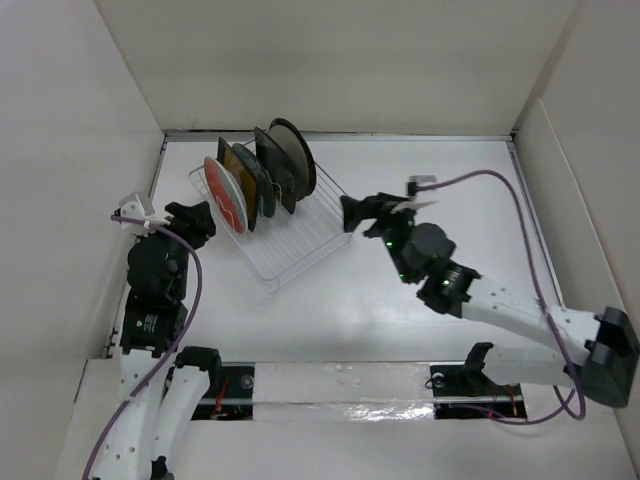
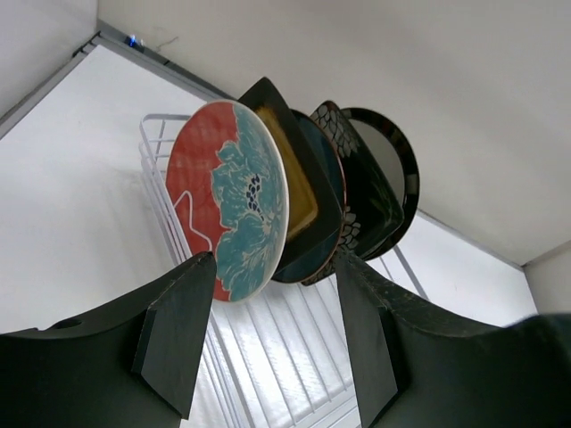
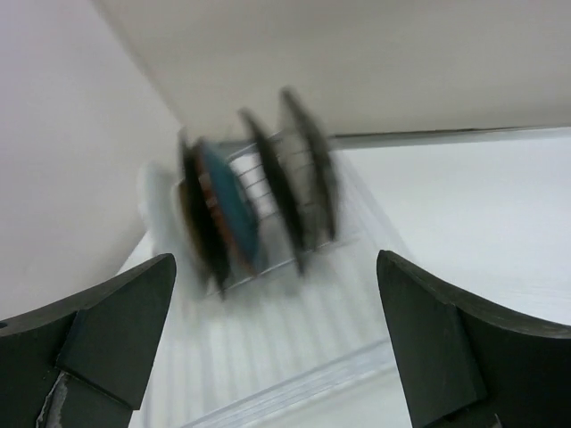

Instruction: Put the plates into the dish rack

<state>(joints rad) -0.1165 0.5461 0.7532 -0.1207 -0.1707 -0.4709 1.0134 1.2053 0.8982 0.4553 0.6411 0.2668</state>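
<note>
The clear dish rack (image 1: 300, 245) stands at the back left of the table. Several plates stand on edge in it, in a row: red with teal flowers (image 1: 224, 195), square black-gold (image 1: 243, 172), teal (image 1: 265, 192), square dark floral (image 1: 275, 168), round dark-rimmed cream (image 1: 293, 155). I cannot make out a branch-pattern plate. My left gripper (image 1: 200, 222) is open and empty, just left of the rack, facing the red plate (image 2: 227, 209). My right gripper (image 1: 352, 215) is open and empty at the rack's right side. Its view is blurred and shows the plates (image 3: 250, 209) and the rack (image 3: 294, 383).
White walls close in the table on the left, back and right. The back left corner (image 2: 107, 36) lies just behind the rack. The rack's near half (image 2: 285, 357) holds no plates. A cable (image 1: 520, 220) loops over the right arm.
</note>
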